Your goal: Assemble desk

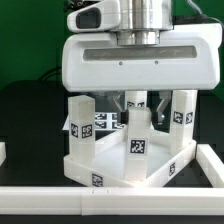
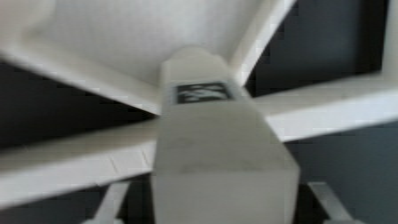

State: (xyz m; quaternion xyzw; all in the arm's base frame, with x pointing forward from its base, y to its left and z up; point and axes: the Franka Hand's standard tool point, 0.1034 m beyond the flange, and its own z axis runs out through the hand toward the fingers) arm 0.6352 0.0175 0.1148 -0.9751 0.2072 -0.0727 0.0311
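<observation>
The white desk slab [image 1: 118, 168] lies on the black table with white tagged legs standing on it. One leg [image 1: 82, 122] stands toward the exterior view's left, one [image 1: 180, 115] toward its right, and a middle leg [image 1: 138, 138] stands nearest the front. My gripper [image 1: 137, 110] hangs straight over the middle leg, its fingers coming down on either side of the leg's top. In the wrist view that leg [image 2: 214, 140] fills the centre, its tag facing up. One finger [image 2: 112, 200] and the other [image 2: 331, 200] flank it with a dark pad on each side. My gripper [image 2: 219, 200] is closing on the leg.
A long white border rail [image 1: 110, 206] runs along the front and turns back at the exterior view's right [image 1: 212, 160]. The marker board [image 1: 103, 124] shows behind the legs. The arm's wide white body [image 1: 135, 60] hides the space above the desk.
</observation>
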